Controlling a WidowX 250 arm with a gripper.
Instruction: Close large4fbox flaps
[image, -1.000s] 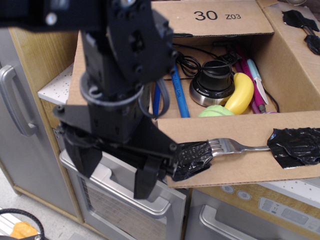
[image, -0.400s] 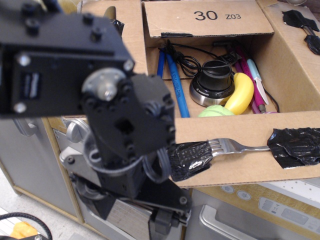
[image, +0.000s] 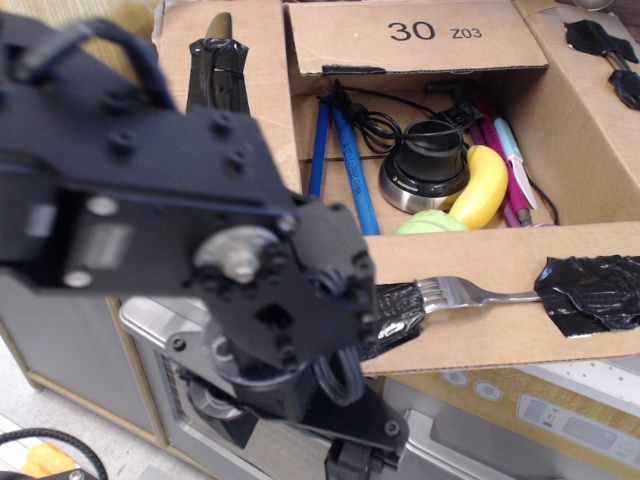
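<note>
The large brown box (image: 330, 130) stands open and fills the upper right. Its far flap (image: 420, 40), printed "30 Z03", stands up at the back. The near flap (image: 480, 335) hangs outward with a fork (image: 470, 293) stuck on by black tape. The left flap (image: 262, 90) carries a taped dark utensil. The right flap (image: 600, 130) has black tape near its top. My black arm covers the left and centre. My gripper (image: 355, 462) is at the bottom edge, below the near flap's left corner. Its right finger is cut off by the frame.
Inside the box lie blue pens (image: 350, 170), black cables, a round black and silver device (image: 425, 165), a yellow banana (image: 482, 185), a green object and pink pens. Below the box are steel oven and drawer fronts (image: 480, 440) and a wooden cabinet side.
My arm has swung down and toward the camera, and the gripper has dropped from beside the near flap's left corner to the bottom edge. The left flap now shows. The flaps have not moved.
</note>
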